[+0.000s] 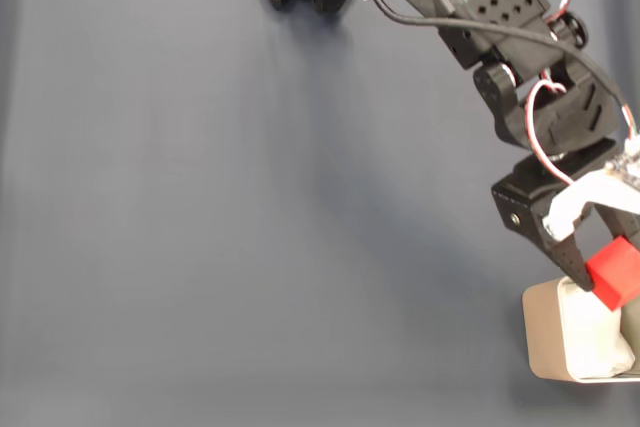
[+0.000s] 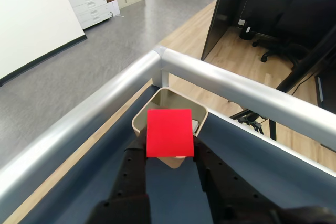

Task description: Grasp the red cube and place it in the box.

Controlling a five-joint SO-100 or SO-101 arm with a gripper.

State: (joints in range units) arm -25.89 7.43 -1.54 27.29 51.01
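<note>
- One red cube [image 2: 169,132], clamped between the two fingers of the tool [image 1: 612,269]; carried in the air above the box [image 1: 545,332], over its near wall in the wrist view.
- One box, beige, white padding inside, at the corner of the dark blue surface [image 1: 250,227] beside the metal rail [image 2: 105,95].
- Step in hand, as judged: placing. Carry the cube a little further over the box's middle, lower it toward the padding, then part the fingers; a release from here could clip the wall.
- Writing or brands: none legible on the cube, box or tool.
</note>
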